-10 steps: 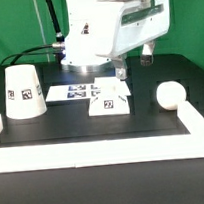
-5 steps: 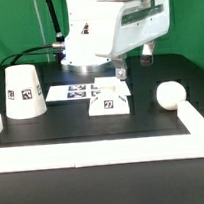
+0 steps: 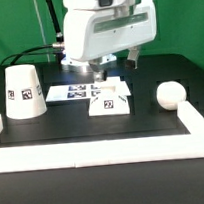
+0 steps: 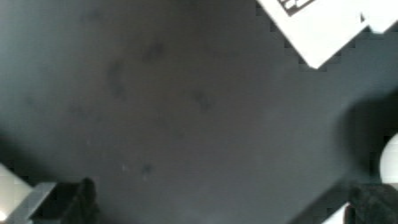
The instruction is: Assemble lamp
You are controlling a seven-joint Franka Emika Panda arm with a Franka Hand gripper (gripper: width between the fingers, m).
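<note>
The pincer (image 4: 214, 205) is open: its two fingers (image 4: 59, 200) stand wide apart over the black desk (image 4: 178, 110) and grip nothing. The base (image 3: 108, 101) sits on the desk. The shade (image 3: 24, 92) stands well to the exterior view's left of the base. The bulb (image 3: 170, 94) lies to the exterior view's right of the base, not touching it.

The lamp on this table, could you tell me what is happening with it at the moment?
Nothing is joined yet. The three lamp parts stand apart on the black table: the shade at the exterior view's left, the base in the middle just in front of the marker board, and the bulb at the right. The arm hangs above the middle of the table. Its pincer is open and holds nothing.
</note>
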